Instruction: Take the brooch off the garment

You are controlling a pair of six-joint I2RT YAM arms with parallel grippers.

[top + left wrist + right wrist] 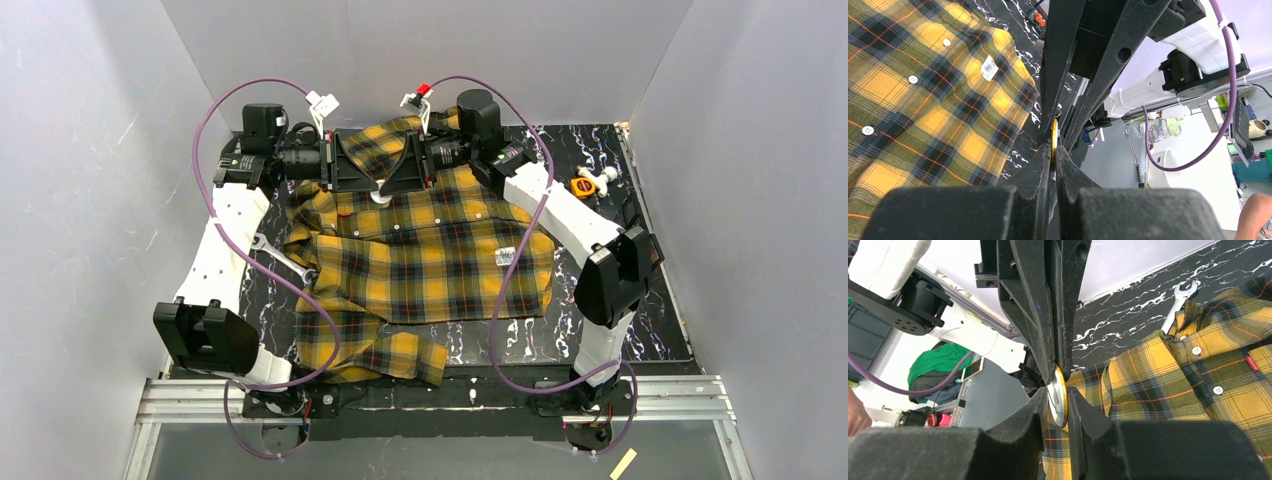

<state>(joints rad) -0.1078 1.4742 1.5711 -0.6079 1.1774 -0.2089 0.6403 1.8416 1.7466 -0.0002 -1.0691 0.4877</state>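
— Where's the brooch (1055, 399)?
— Held between the tips of the right tool (1056, 403). It's a small cream-white disc standing on edge, with a yellow edge.
— And the shirt (430, 255)?
— Yellow-and-black plaid with thin red lines, white buttons (913, 79) and a small white label (505, 256). It lies rumpled on the counter (665, 335), mostly nearward of both tools, with the collar end under them. The brooch's thin yellow edge is nipped in the left tool (1053, 150).

garment (420, 260) on table (660, 330), brooch (380, 197) seemingly far side
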